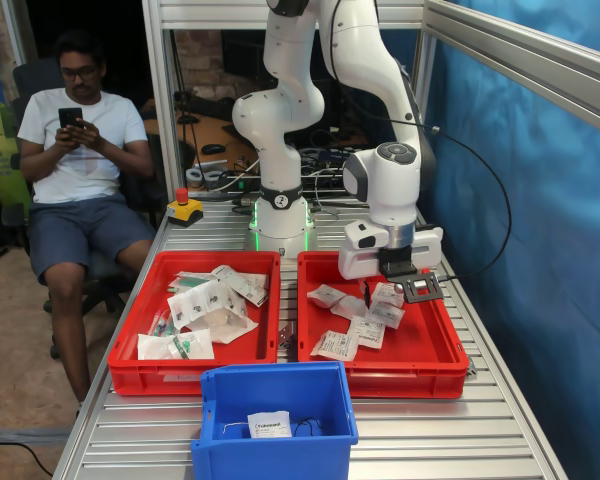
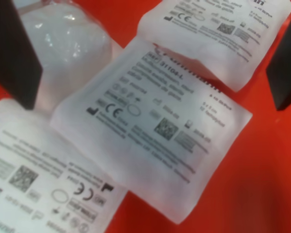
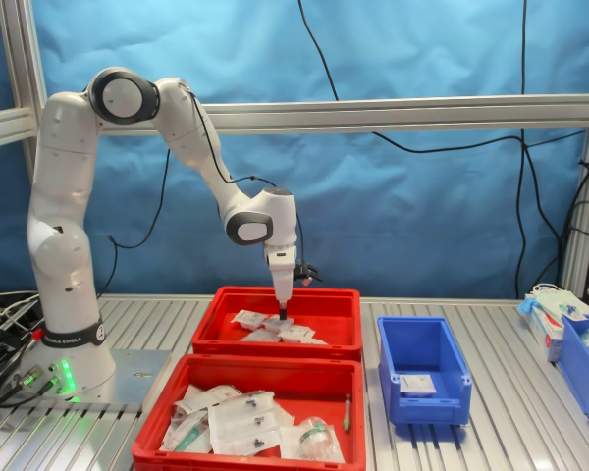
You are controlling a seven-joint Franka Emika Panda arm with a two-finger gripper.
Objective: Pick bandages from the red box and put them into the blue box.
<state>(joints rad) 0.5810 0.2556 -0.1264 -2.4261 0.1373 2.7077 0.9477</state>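
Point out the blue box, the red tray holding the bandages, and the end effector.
blue box (image 1: 278, 385), first exterior view, on its far rim.
red tray (image 1: 420, 366), first exterior view, on its near wall.
end effector (image 3: 282, 316), second exterior view, between its fingertips.

The bandages (image 2: 150, 131) are white with faint dark print and small square code marks; the red box (image 1: 435, 360) beneath them is bright red; the blue box (image 1: 275, 440) is plain blue; the gripper (image 2: 150, 58) has black fingers (image 2: 12, 48); the arm (image 3: 69, 196) is white; the backdrop curtain (image 3: 422, 206) is blue.
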